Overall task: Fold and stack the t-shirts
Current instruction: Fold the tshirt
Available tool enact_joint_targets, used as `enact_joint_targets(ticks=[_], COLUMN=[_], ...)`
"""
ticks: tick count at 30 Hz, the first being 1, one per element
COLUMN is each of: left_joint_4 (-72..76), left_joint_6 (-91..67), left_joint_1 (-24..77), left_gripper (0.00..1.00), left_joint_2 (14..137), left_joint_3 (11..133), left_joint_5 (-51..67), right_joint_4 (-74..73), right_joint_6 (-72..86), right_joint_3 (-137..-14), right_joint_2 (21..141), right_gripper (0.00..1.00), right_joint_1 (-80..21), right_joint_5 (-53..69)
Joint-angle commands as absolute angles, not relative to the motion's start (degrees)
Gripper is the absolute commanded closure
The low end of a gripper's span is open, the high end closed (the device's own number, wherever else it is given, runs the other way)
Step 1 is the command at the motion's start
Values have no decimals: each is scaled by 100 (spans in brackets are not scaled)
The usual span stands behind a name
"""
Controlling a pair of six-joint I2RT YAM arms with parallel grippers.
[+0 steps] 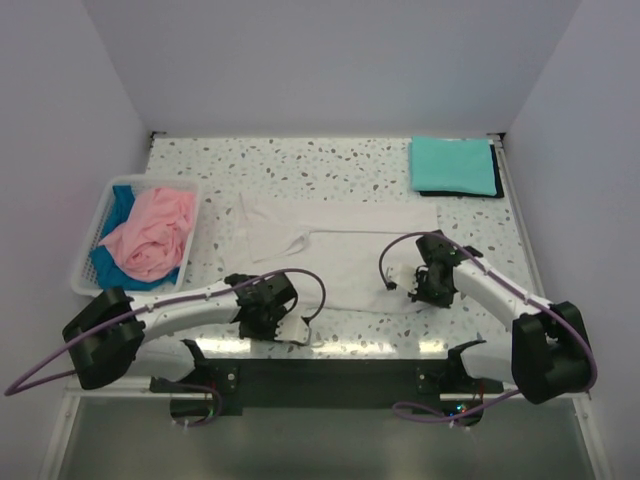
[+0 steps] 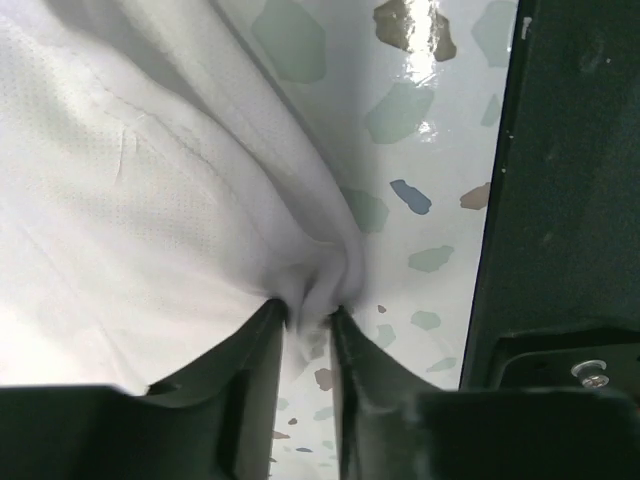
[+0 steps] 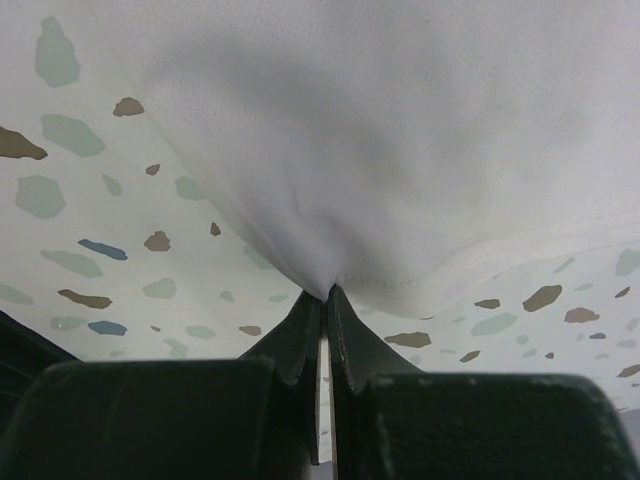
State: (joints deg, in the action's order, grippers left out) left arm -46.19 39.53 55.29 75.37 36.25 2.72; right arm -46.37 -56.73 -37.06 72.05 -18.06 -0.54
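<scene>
A white t-shirt (image 1: 345, 250) lies spread on the speckled table (image 1: 300, 165). My left gripper (image 1: 268, 322) is closing on its near left hem; in the left wrist view the cloth (image 2: 150, 200) bunches between the jaws (image 2: 310, 312). My right gripper (image 1: 432, 290) is shut on the shirt's near right edge; in the right wrist view the cloth (image 3: 400, 140) is pinched at the fingertips (image 3: 325, 292). A folded teal t-shirt (image 1: 452, 165) lies at the far right. A pink t-shirt (image 1: 150, 232) and a blue t-shirt (image 1: 120, 205) lie crumpled in the basket.
A white lattice basket (image 1: 88, 250) stands at the left edge of the table. A dark folded cloth edge (image 1: 496, 180) shows under the teal shirt. The black mounting rail (image 1: 330, 375) runs along the near edge. White walls enclose the table.
</scene>
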Motion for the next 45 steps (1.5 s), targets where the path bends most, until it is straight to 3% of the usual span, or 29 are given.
enact_joint_targets(ticks=[1,3,6,12,15,27,45], left_joint_4=[-4376,-4560,-4921,-5686,-5739,-5511,-5159], left_joint_6=[3929,3894,3920,3858,4288,5475,6135], left_joint_1=[5528,5511,5300,5089,4232,2638,1934], left_gripper=[74,89,100,100,100,100,100], left_joint_2=[7261,6927,6435,5828,5835,7118,9298], left_joint_3=[3410,3471,3795,4533,4937,6169,7760], left_joint_5=[412,658,958,1117,1002,1195,1248], right_joint_4=[-4860,-4948,-5229,-5993,-6249,-6302,-6161], right_joint_6=[-5757,-5748,-5722,-5810,-5827,-6380,-6759], right_joint_3=[-3920,-3972,-4060,-4087,-4280,-5484,-7084], right_joint_2=[7154,7102,6936,6145,5976,7197,9254], right_gripper=[100,100,100,100,100,100,100], right_joint_1=[-1811,-1819,-1819,-1802,-1802,-1179,-949], right_joint_5=[-18,-18,132,263,404,659,738])
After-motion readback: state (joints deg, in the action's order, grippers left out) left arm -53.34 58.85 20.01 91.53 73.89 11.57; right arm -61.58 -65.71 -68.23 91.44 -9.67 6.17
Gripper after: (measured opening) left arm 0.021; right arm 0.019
